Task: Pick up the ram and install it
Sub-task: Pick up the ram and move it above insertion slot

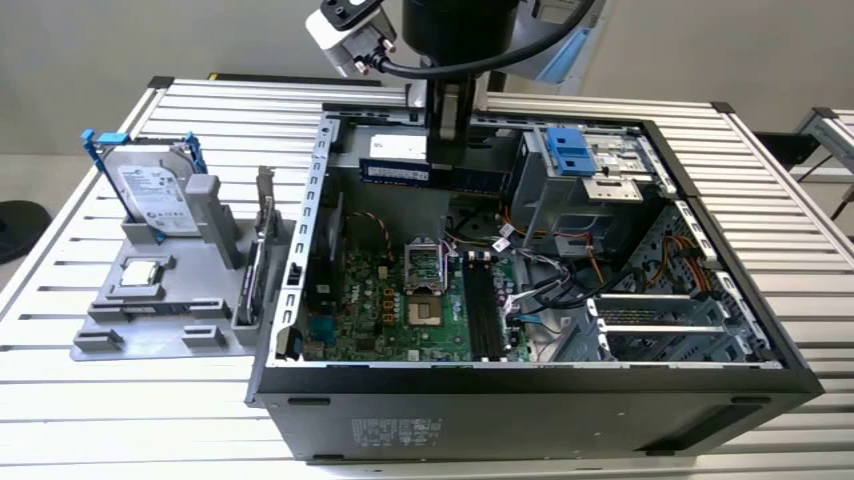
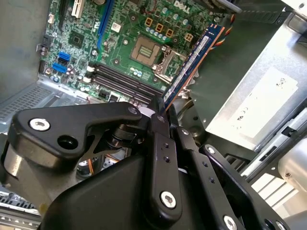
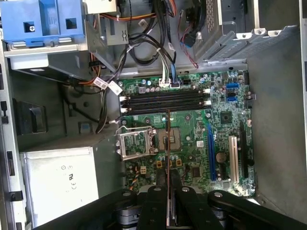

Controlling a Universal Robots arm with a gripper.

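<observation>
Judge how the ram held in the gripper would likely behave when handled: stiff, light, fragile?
Probably stiff: the ram juts straight from the gripper without sagging. Likely light: in the first wrist view it looks very thin edge-on. Perhaps fragile: its board is bare, uncased.

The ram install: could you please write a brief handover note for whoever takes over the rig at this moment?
Tool: shut on the ram.
Ram: held in the air over the open computer case, above the motherboard and apart from the memory slots.
Done: the ram is picked up.
Left: the ram is not yet in a slot; the slots look empty.
</observation>
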